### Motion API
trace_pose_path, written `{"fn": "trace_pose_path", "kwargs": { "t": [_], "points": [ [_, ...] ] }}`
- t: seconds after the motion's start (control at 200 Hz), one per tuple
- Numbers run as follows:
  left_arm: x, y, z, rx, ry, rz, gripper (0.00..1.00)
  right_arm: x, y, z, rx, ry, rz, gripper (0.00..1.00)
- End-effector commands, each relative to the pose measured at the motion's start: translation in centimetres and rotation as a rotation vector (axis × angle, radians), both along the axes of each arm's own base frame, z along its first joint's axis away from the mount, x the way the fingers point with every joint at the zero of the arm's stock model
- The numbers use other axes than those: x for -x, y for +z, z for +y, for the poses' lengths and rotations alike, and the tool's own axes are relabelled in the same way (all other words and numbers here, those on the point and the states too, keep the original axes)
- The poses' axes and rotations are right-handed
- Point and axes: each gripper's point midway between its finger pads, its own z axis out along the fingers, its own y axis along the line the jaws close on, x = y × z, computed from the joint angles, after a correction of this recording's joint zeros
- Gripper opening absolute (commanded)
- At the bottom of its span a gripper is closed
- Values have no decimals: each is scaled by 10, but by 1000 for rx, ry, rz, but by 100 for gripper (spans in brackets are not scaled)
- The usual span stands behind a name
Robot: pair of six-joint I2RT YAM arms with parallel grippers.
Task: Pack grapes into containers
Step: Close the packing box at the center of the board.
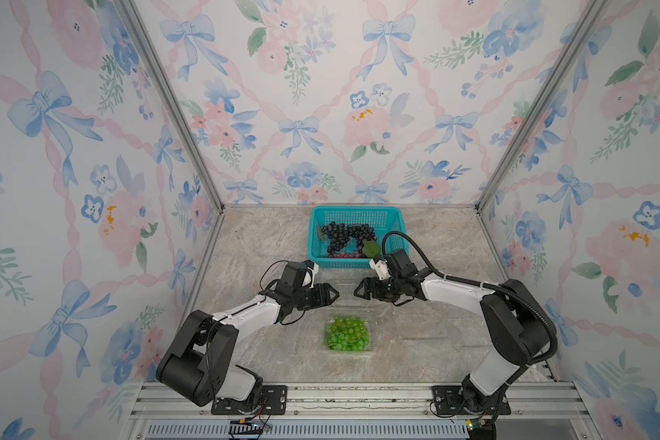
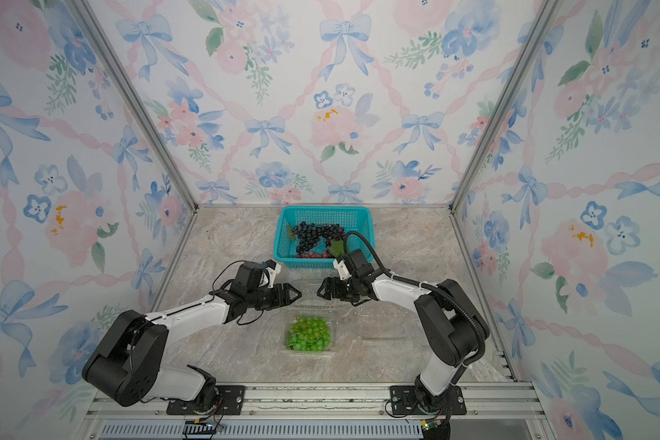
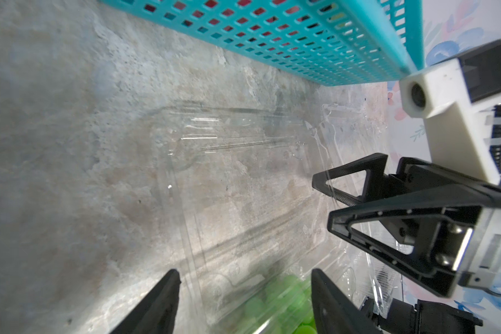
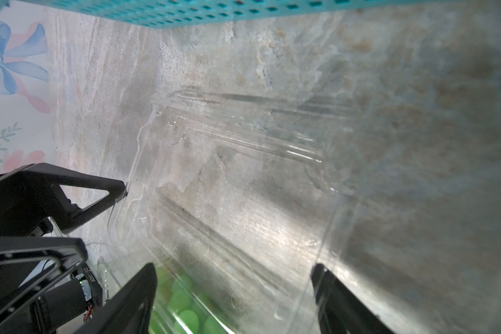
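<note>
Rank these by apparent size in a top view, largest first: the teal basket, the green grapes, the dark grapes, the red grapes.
1. teal basket
2. green grapes and dark grapes: about alike, and the dark bunch lies farther off, so unranked
3. red grapes: only a strip shows

A green bunch of grapes (image 1: 346, 334) is packed in a clear clamshell container (image 1: 349, 354) at mid-counter, its lid (image 1: 345, 295) laid open flat towards 12 o'clock. Blue-black grapes (image 1: 345, 233) and red grapes (image 1: 343, 254) are piled in the teal basket (image 1: 317, 236) at 12 o'clock.
</note>
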Motion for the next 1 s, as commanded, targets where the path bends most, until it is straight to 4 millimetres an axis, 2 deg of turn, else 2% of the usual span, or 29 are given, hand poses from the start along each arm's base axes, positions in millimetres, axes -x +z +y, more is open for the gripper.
{"fn": "trace_pose_path", "kwargs": {
  "t": [0.0,0.245,0.555,0.685,0.995],
  "points": [
    [5,-2,-4,20,-16,17,73,-3,12,11,-35,12,-20,83],
    [7,-3,1,33,-1,29,73,-2,14,15,-42,17,-23,83],
    [9,-2,18,50,48,35,74,2,20,19,-52,26,-34,83],
    [9,-3,15,52,43,40,74,2,26,21,-59,31,-41,83],
    [2,18,-4,141,18,0,74,3,44,24,-86,40,-72,83]
  ]
}}
